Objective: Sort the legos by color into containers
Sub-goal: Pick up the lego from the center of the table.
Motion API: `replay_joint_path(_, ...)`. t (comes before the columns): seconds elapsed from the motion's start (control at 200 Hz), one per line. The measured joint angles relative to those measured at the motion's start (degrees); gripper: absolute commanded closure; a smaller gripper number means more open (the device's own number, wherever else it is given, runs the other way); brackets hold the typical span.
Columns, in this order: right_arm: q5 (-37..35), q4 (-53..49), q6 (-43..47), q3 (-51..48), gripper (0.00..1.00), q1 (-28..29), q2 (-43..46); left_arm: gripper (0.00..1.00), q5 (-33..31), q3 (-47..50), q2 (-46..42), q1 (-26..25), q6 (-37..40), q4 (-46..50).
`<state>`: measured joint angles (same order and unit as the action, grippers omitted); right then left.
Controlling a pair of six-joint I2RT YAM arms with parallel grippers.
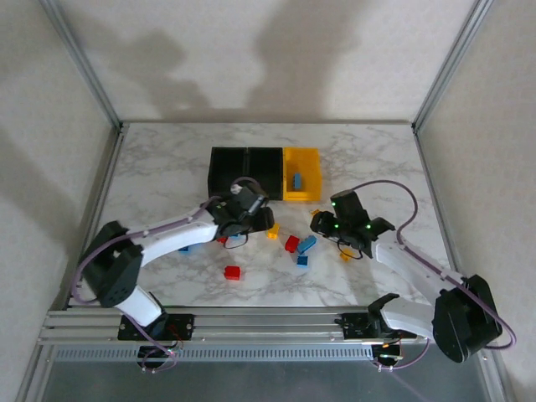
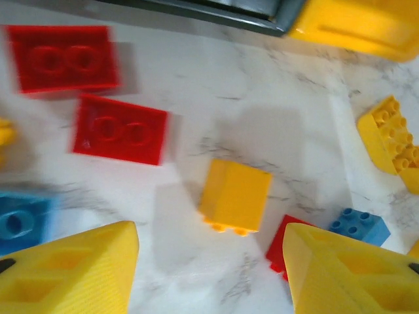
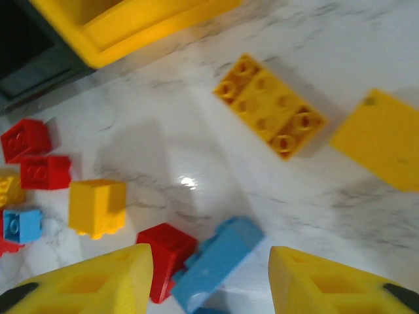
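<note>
Loose legos lie on the marble table in front of three containers: two black bins (image 1: 245, 167) and a yellow bin (image 1: 301, 174) with a blue brick (image 1: 296, 180) inside. My left gripper (image 2: 209, 275) hangs open just short of a yellow brick (image 2: 234, 195) lying on its side; nothing is between its fingers. Two red bricks (image 2: 120, 129) sit to that brick's left. My right gripper (image 3: 209, 281) is open over a tilted blue brick (image 3: 219, 261) that leans against a red brick (image 3: 167, 252); the fingers stand clear of both.
A flat yellow brick (image 3: 268, 104) and a yellow piece (image 3: 383, 137) lie right of the pile. A lone red brick (image 1: 232, 272) sits nearer the arm bases. The two grippers (image 1: 251, 219) (image 1: 331, 224) are close together in front of the bins.
</note>
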<state>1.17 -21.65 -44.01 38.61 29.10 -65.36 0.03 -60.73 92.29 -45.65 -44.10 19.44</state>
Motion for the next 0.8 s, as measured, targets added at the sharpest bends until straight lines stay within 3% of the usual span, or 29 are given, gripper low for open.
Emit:
replay_joint_path(0.2,0.22,-2.25,-0.33,-3.17,0.50,-4.50,5.07,0.38,-0.70,-5.18,8.59,-3.50,1.16,1.01)
replay_joint_path(0.496,0.66,-2.62,-0.35,-5.42,0.50,-5.60,6.03,0.38,-3.74,-8.57,13.88,-4.20,1.97,3.37)
replay_joint_path(0.801,1.92,-2.05,-0.37,-6.16,0.51,-5.60,6.01,0.52,-5.03,-12.52,18.36,-4.57,3.15,4.55)
